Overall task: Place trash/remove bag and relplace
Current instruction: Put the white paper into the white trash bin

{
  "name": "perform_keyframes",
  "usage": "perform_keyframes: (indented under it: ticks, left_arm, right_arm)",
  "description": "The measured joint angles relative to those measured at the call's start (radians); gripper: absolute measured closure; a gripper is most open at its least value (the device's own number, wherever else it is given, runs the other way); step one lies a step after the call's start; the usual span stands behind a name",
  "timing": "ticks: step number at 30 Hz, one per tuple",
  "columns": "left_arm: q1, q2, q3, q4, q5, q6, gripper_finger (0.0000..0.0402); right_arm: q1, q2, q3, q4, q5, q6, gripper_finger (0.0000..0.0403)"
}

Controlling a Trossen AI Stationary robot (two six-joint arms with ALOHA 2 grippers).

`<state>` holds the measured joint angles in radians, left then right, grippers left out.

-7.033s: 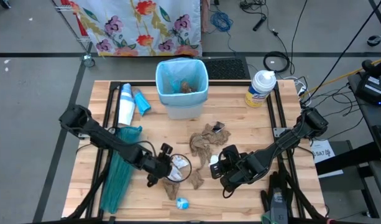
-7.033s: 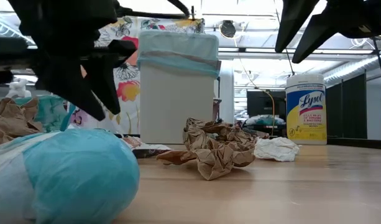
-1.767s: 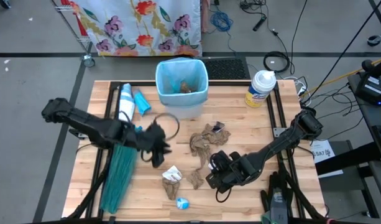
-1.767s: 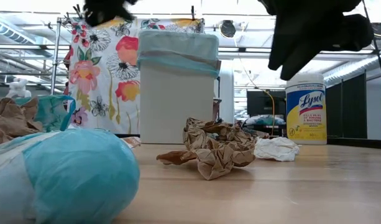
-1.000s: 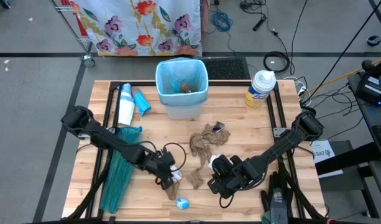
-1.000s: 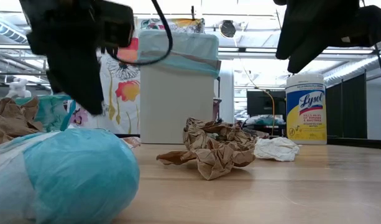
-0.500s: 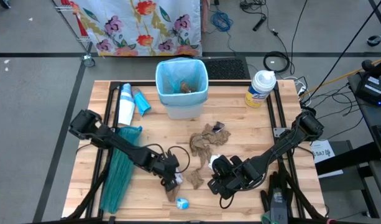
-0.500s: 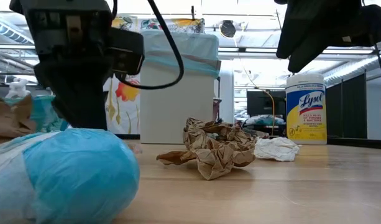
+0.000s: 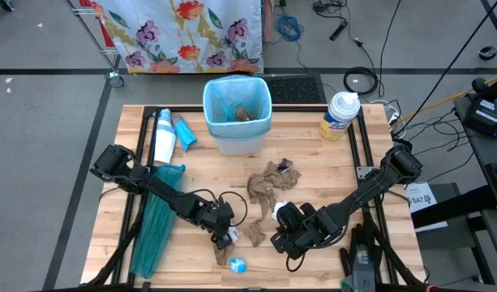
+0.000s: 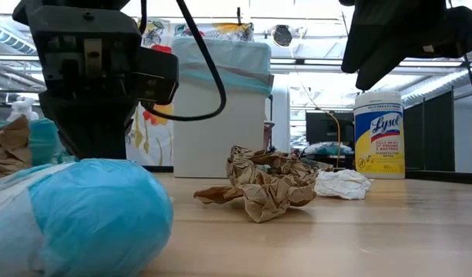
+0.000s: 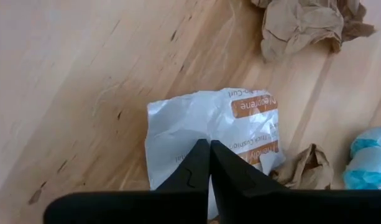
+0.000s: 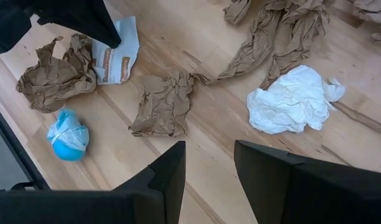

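Observation:
Trash lies scattered on the wooden table: a white wrapper [image 11: 202, 121] with an orange label, brown paper scraps [image 9: 268, 185], a white wad [image 12: 291, 99] and a small blue ball [image 9: 237, 264]. The bin [image 9: 237, 113] with its pale-blue bag stands at the far middle. A teal bag [image 9: 155, 227] lies along the left side. My left gripper [image 11: 209, 148] is down at the wrapper, shut on it. My right gripper [image 12: 209, 152] hangs open above the table, to the right of a brown scrap [image 12: 162, 106], touching nothing. My left gripper pinches the white wrapper between its two fingers, in from the edge [image 11: 206, 134] nearest the gripper. The fingers slant down onto it from the table's left. The wrapper lies on the table, with its labelled part [image 11: 255, 106] spread out beyond the fingertips.
A wipes canister [image 9: 339, 115] stands at the far right. A white roll and a blue packet [image 9: 182, 129] lie at the far left. A crumpled brown scrap [image 11: 305, 168] lies right beside the wrapper. In the low view the blue ball [image 10: 74, 215] hides the left fingertips.
My left gripper has come down toward the table's near edge onto the white wrapper, which stays lying on the table.

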<state>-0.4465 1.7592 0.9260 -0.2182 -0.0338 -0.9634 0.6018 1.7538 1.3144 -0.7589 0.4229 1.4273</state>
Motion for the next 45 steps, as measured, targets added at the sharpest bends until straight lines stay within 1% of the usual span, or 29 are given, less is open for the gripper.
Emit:
perform_keyframes:
  ticks: [4, 8, 13, 18, 23, 25, 27, 31, 35, 37, 40, 43, 45]
  left_arm:
    - [0.000, -0.007, 0.015, -0.001, 0.009, 0.000, 0.0392]
    - [0.000, -0.007, 0.061, 0.002, 0.033, 0.015, 0.0392]
    - [0.000, -0.007, 0.140, 0.002, 0.043, 0.094, 0.0393]
    - [0.001, -0.008, 0.218, 0.004, 0.086, 0.185, 0.0393]
    - [0.021, -0.008, 0.245, 0.002, 0.058, 0.214, 0.0390]
    - [0.033, -0.008, 0.245, -0.002, 0.064, 0.213, 0.0378]
    - [0.045, -0.008, 0.245, -0.006, 0.091, 0.212, 0.0358]
    - [0.064, -0.008, 0.245, -0.001, 0.109, 0.215, 0.0302]
    - [0.073, -0.008, 0.245, -0.001, 0.109, 0.264, 0.0240]
    - [0.075, -0.008, 0.245, -0.006, 0.119, 0.294, 0.0219]
    - [0.076, -0.008, 0.245, -0.051, 0.107, 0.254, 0.0210]
    - [0.049, -0.008, 0.245, -0.115, 0.015, 0.225, 0.0213]
    - [0.025, -0.008, 0.245, -0.160, 0.002, 0.188, 0.0217]
  right_arm:
    - [0.000, 0.000, 0.000, 0.000, 0.000, 0.000, 0.0273]
    - [0.000, 0.000, 0.000, 0.000, 0.000, 0.000, 0.0273]
    - [0.000, 0.000, 0.000, 0.000, 0.000, 0.000, 0.0273]
    - [0.000, 0.000, 0.000, 0.000, 0.000, 0.000, 0.0273]
    - [0.000, 0.000, 0.000, 0.000, 0.000, 0.000, 0.0273]
    - [0.000, 0.000, 0.000, 0.000, 0.000, 0.000, 0.0273]
    - [0.000, 0.000, 0.000, 0.000, 0.000, 0.000, 0.0273]
    - [0.000, 0.000, 0.000, 0.001, 0.000, 0.000, 0.0273]
    - [0.000, 0.000, 0.000, 0.001, -0.001, 0.000, 0.0273]
    - [0.000, 0.000, 0.000, 0.001, -0.001, 0.000, 0.0273]
    - [0.000, 0.000, 0.000, 0.001, 0.000, 0.000, 0.0273]
    - [0.000, 0.000, 0.000, 0.001, 0.000, 0.000, 0.0273]
    - [0.000, 0.000, 0.000, 0.001, 0.000, 0.001, 0.0273]
